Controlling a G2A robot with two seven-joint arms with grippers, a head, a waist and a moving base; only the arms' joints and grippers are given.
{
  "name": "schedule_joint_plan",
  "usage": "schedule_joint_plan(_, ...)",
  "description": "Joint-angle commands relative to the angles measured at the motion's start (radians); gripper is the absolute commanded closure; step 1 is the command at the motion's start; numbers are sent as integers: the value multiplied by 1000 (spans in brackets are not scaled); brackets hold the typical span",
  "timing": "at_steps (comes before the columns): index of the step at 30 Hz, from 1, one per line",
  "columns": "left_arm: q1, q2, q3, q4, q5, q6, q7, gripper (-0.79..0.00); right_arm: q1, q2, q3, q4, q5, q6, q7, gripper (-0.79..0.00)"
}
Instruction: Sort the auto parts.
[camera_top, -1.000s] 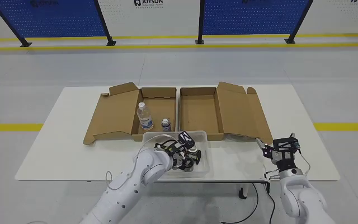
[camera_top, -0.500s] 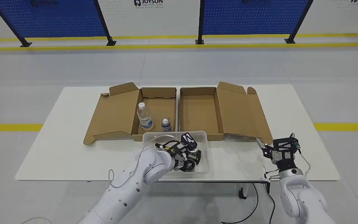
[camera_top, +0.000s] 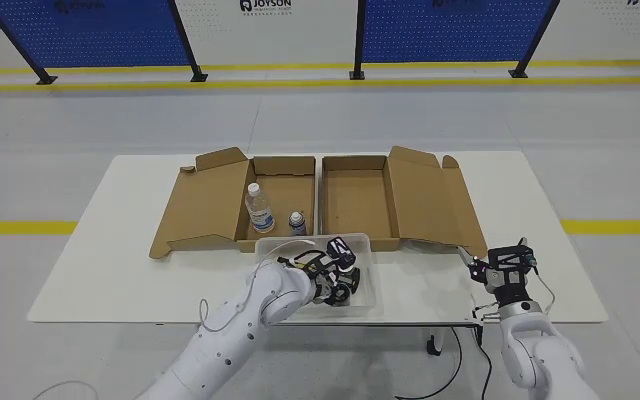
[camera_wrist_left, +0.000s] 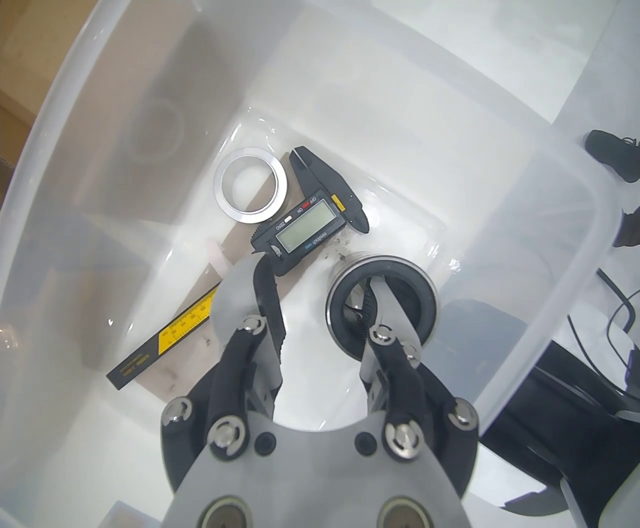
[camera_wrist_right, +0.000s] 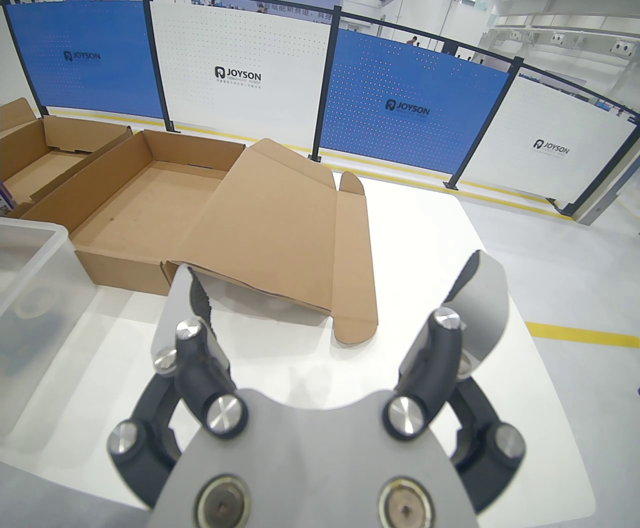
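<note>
Item 1. My left claw (camera_wrist_left: 317, 285): down inside the clear plastic bin (camera_wrist_left: 550, 165), released. One finger sits in the bore of the bearing (camera_wrist_left: 385, 265). The other stands outside it, beside the digital caliper (camera_wrist_left: 305, 232), so the bearing's wall lies between them, not pinched.

Item 2. Bearing: upright on the bin floor, near a corner. My finger hides its near rim.

Item 3. Digital caliper: flat on the bin floor, display up, just beside the bearing. Part of its yellow-marked beam is hidden behind my outer finger.

Item 4. Metal ring (camera_wrist_left: 250, 187): flat, touching or just beside the caliper's head; I cannot tell which.

Item 5. My right claw (camera_wrist_right: 333, 272): spread wide, holding nothing, above the desk (camera_top: 130, 250) near its right end.

Item 6. Two open cardboard boxes behind the bin. The left box (camera_top: 205, 205) holds a water bottle (camera_top: 259, 207) and a small can (camera_top: 297, 222). The right box (camera_top: 352, 200) lies beside it.

Item 7. Brown patch under the caliper, seen through the bin floor: hard to make out.
</note>
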Motion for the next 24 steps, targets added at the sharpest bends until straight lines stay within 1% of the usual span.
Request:
schedule_joint_plan(1,-1,0,-3,-1,-6,2,4,-182,0,0,0,0,0,0,0,-785)
schedule_joint_plan(3,-2,1,-5,-4,-7,2,2,-117,0,0,0,0,0,0,0,-785)
schedule_joint_plan(4,-1,1,-6,-5,-8,1,2,-68,0,0,0,0,0,0,0,-785)
schedule_joint_plan(6,0,2,-9,-7,-8,-1,1,0,0,0,0,0,0,0,0,-785)
schedule_joint_plan(13,11,6,-30,-27,-31,1,23,0,0,0,0,0,0,0,0,-785)
schedule_joint_plan(15,14,7,-50,-33,-76,3,25,0,0,0,0,0,0,0,0,-785)
schedule_joint_plan(24,9,17,-125,-47,-143,29,40,0,0,0,0,0,0,0,0,-785)
